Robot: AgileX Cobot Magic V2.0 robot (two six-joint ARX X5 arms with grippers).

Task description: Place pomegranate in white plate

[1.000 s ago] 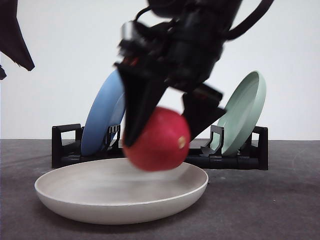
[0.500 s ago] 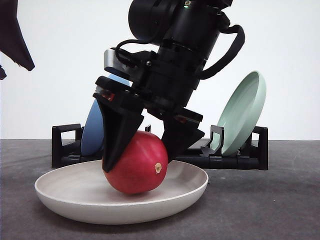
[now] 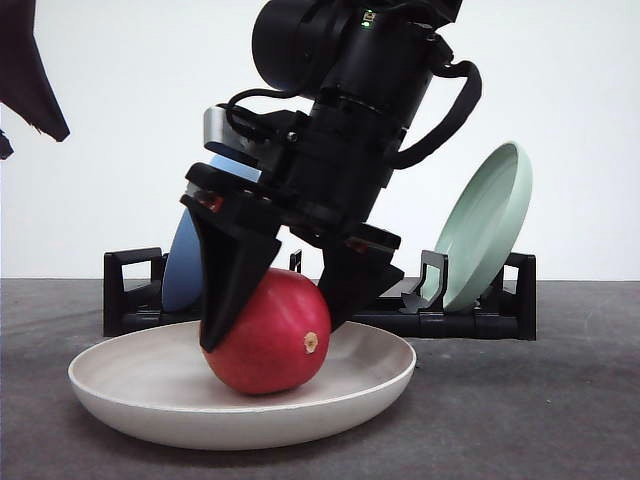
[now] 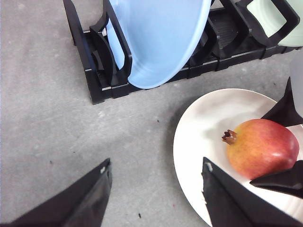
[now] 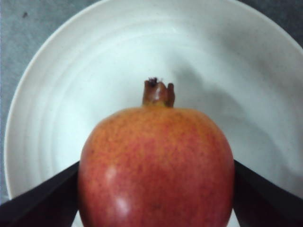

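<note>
The red pomegranate (image 3: 275, 350) rests on the floor of the white plate (image 3: 120, 390), near its middle. My right gripper (image 3: 268, 333) is shut on it, one black finger pressed against each side. From the right wrist, the pomegranate (image 5: 156, 165) shows its stem nub pointing away, over the white plate (image 5: 71, 85), with the gripper (image 5: 156, 162) flanking it. My left gripper (image 4: 156, 165) hangs open and holds nothing, above the grey table beside the plate (image 4: 203, 127); the pomegranate (image 4: 262, 146) lies off to its side. In the front view the left gripper (image 3: 30, 90) is high at the left edge.
A black dish rack (image 3: 130, 290) stands behind the white plate, holding an upright blue plate (image 3: 195, 250) and a pale green plate (image 3: 490, 230). The left wrist view shows the rack (image 4: 94, 71) and the blue plate (image 4: 156, 38) close by. Bare grey table lies around the white plate.
The right gripper came down and slightly left with the pomegranate, from above the plate's rim to the plate's floor. The left gripper has not moved.
</note>
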